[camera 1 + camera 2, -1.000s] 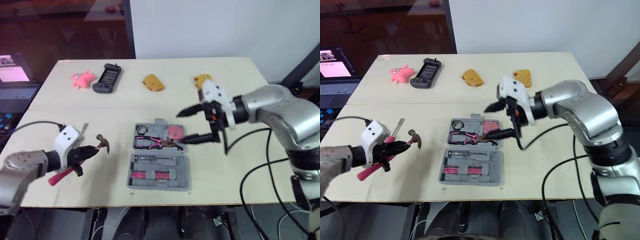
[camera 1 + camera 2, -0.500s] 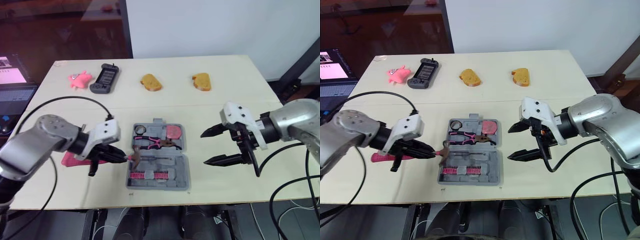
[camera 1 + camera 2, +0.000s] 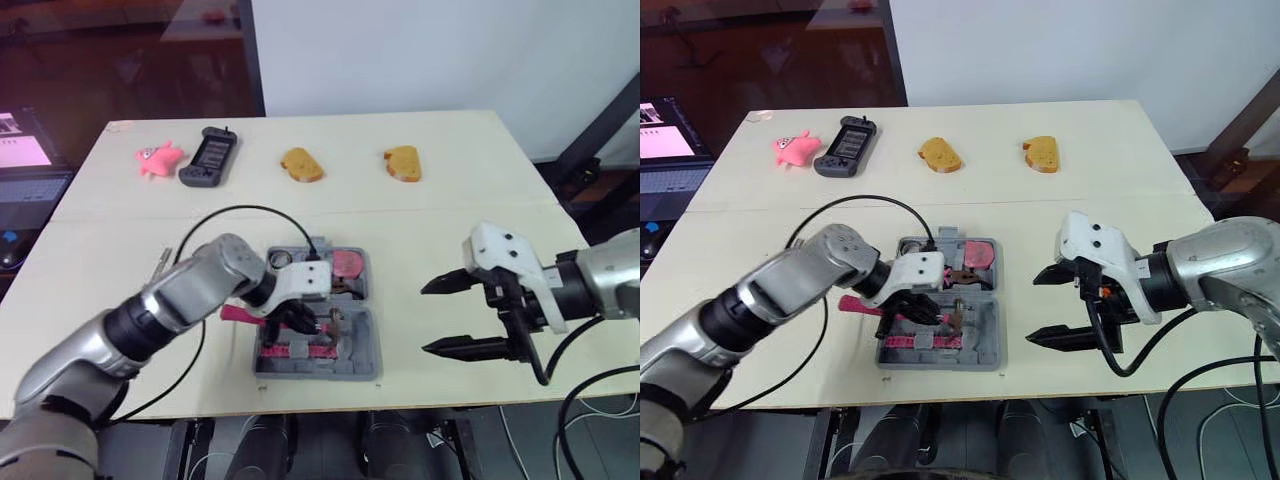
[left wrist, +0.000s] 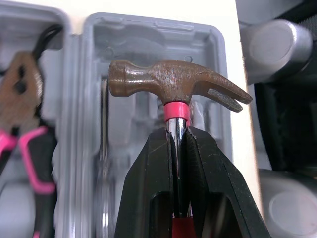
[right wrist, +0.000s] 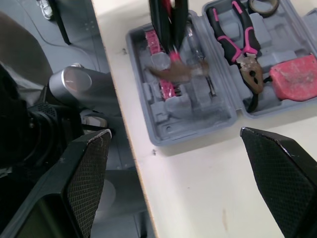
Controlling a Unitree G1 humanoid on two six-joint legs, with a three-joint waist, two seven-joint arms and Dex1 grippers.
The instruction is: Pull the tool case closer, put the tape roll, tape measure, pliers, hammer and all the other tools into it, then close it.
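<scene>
The grey tool case (image 3: 362,345) lies open near the table's front edge. Its far half holds the tape roll (image 5: 260,6), the pink-handled pliers (image 5: 237,44) and the red tape measure (image 3: 348,263). My left gripper (image 3: 303,320) is shut on the neck of the hammer (image 4: 173,84), just below its brown head. The head hangs over the case's near half, and the pink handle (image 3: 238,313) sticks out to the left. My right gripper (image 3: 427,318) is open to the right of the case, holding nothing.
Along the table's far side lie a pink toy (image 3: 158,158), a black game controller (image 3: 208,155) and two bread pieces (image 3: 305,165) (image 3: 403,162). A thin screwdriver (image 3: 163,263) lies left of the case. A laptop (image 3: 25,160) sits off the table's left edge.
My left gripper has carried the hammer rightward from beside the case to over its near half. My right gripper has drawn back from the case toward the front right, still open.
</scene>
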